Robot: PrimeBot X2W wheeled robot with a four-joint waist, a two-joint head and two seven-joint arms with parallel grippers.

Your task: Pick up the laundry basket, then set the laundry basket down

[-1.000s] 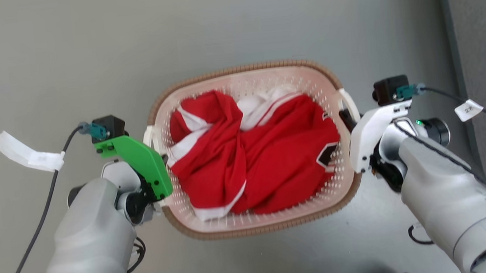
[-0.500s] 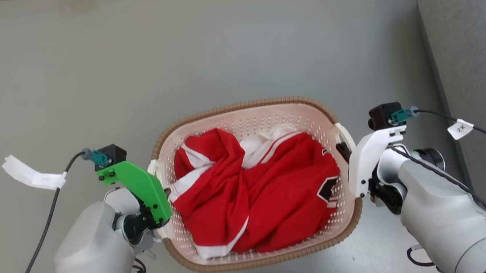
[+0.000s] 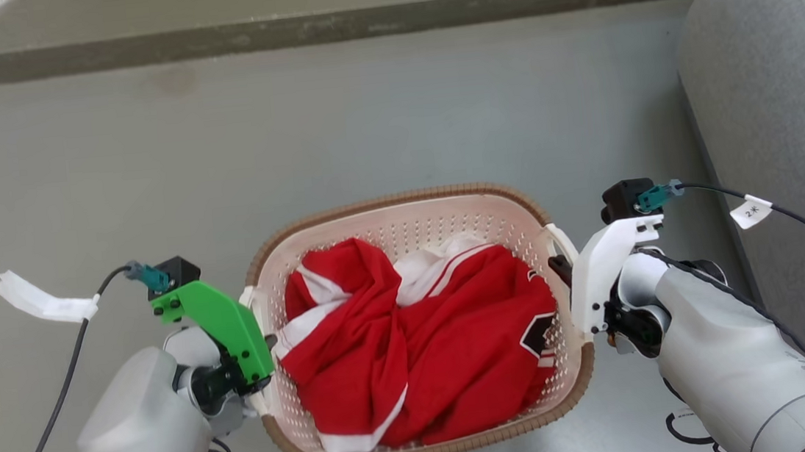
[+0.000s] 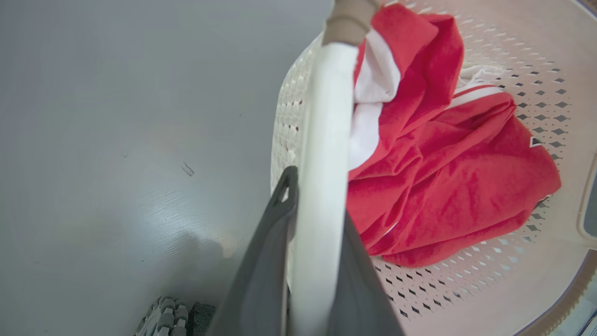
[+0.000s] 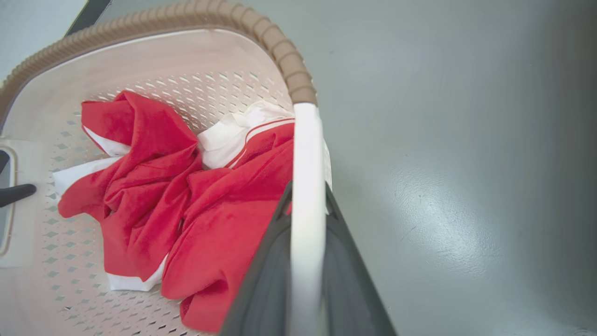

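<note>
Gripping the laundry basket [image 3: 410, 229] by its 2 white side handles: left gripper [image 4: 317, 205] clamped around the left handle [image 4: 326, 116], right gripper [image 5: 305, 200] likewise pinched onto the right handle [image 5: 305, 140], each closed down to the bar's thickness. Basket between both arms, over the grey floor [image 3: 391, 109], well apart from the grey upholstered edge [image 3: 779, 71] at right. Base lifted off the floor. Probably mid-carry. Move both wrists at 1 pace, hold the brown rim [image 3: 400, 198] level to stop the red garment [image 3: 421, 342] spilling, avoid spreading the handles, lower straight down before releasing.
</note>
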